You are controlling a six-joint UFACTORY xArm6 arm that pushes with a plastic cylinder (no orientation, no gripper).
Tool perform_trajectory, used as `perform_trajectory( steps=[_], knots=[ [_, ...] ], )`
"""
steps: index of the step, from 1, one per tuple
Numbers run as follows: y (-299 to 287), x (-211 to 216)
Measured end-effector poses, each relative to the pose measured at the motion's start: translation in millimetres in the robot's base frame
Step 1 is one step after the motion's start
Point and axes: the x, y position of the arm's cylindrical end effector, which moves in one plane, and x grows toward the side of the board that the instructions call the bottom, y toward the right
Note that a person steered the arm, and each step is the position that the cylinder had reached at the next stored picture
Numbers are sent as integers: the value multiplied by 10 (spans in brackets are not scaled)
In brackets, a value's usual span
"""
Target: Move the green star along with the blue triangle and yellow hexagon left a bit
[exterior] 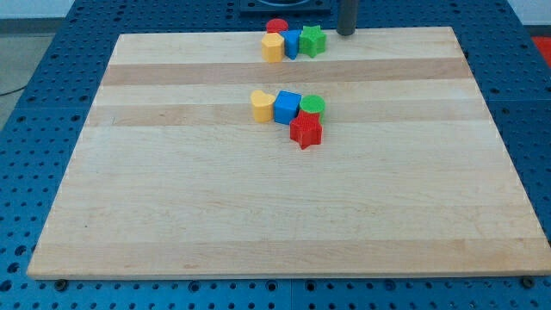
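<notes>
The green star [313, 40] sits near the board's top edge, touching the blue triangle [293, 42] on its left. The yellow hexagon [273, 47] touches the blue triangle's left side. A red round block [276, 27] sits just behind the yellow hexagon and blue triangle. My tip [345, 33] stands at the board's top edge, a short way to the right of the green star and not touching it.
A second cluster lies at mid-board: a yellow block [263, 107], a blue cube [287, 107], a green round block [312, 105] and a red star [306, 131], all touching. The wooden board [275, 215] lies on a blue perforated table.
</notes>
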Motion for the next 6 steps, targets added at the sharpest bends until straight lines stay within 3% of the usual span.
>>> perform_trajectory(
  steps=[6],
  knots=[
    [-238, 433]
  ],
)
